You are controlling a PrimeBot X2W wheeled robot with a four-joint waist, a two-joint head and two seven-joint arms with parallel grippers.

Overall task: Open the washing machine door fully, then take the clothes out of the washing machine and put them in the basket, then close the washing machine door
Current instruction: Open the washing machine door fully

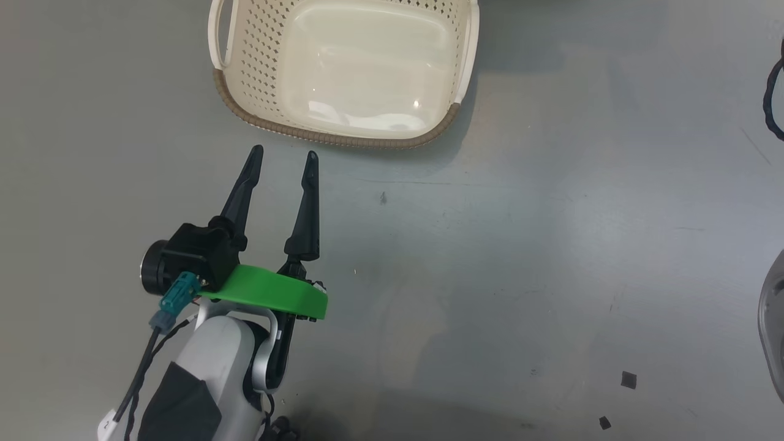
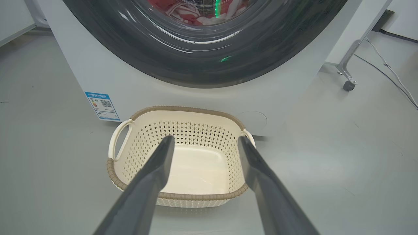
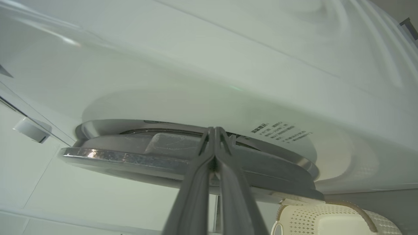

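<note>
1. Blue label is sitting low on the left of the washing machine front, just behind the basket's left handle.
2. Left gripper is hovering over the grey floor, claw spread wide and gripping nothing. Its tips are pointing at the near rim of the basket, close but apart.
3. Basket is standing on the floor just in front of the machine, below the washing machine door, and sitting empty.
4. Clothes are showing red and white through the door glass, inside the drum.
5. Floor is lying open right of the basket, with small dark scraps lying well off to the right.
6. Wheeled stand leg and cables are sitting beside the machine's right corner.
7. Right gripper is pointing at the door's edge, claw pressed together and pinching nothing. Cannot tell if it is touching.
</note>
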